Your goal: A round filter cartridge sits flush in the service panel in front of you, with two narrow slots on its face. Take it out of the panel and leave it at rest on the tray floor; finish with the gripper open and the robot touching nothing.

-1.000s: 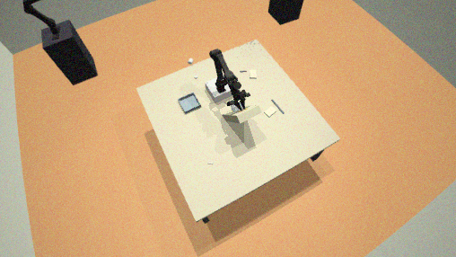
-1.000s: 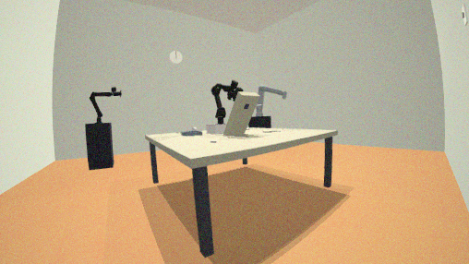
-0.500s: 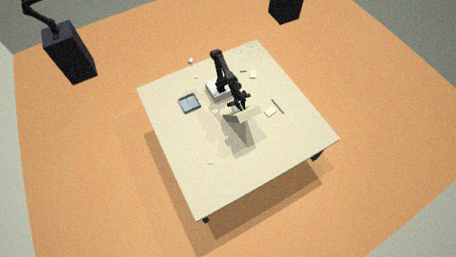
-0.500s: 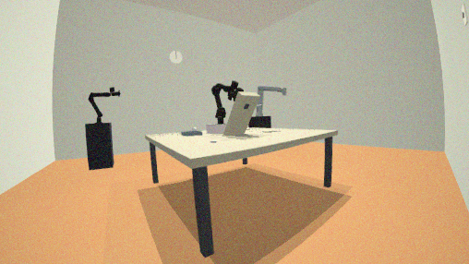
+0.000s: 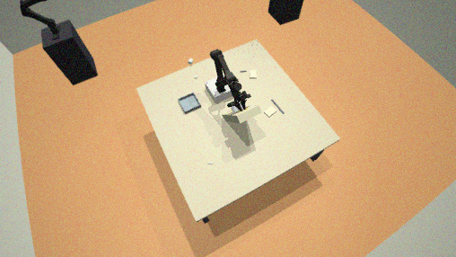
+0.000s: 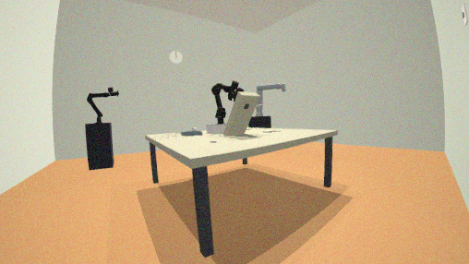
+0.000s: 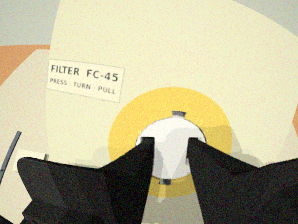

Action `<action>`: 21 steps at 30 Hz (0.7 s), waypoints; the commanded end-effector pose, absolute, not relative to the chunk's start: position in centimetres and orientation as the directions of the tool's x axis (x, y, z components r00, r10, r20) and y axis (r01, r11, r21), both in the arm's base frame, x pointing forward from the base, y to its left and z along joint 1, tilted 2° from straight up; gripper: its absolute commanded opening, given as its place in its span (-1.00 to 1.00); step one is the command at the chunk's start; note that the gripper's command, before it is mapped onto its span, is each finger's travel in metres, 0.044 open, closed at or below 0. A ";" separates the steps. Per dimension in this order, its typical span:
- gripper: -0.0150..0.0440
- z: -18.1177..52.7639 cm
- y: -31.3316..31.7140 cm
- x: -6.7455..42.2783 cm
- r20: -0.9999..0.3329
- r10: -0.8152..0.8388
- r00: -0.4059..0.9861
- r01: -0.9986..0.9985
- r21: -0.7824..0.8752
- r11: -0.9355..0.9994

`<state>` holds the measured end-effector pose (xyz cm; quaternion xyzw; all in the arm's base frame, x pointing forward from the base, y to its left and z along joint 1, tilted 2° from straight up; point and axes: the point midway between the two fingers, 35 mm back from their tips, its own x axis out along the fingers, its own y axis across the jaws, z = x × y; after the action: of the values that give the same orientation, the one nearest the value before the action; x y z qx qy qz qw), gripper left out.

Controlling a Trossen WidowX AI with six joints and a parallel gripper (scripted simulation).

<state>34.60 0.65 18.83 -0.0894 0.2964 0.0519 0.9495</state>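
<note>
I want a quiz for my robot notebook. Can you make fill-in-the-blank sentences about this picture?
1. The ring around the white filter is coloured ____.
2. The label on the panel reads FILTER ____.
3. The gripper has its two fingers against the ____.
4. The tray lies on the ____.

Missing words: yellow; FC-45; filter; table
</note>
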 end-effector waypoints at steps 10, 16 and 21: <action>-0.18 18.7 0.7 34.7 -0.573 0.045 0.819 -0.152 -0.139 0.979; -0.31 18.7 0.7 34.7 -0.573 0.045 0.819 -0.152 -0.139 0.979; -0.49 18.7 0.6 34.8 -0.573 0.045 0.819 -0.141 -0.125 0.982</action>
<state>34.71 0.68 18.72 -0.0894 0.2970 0.0520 0.9492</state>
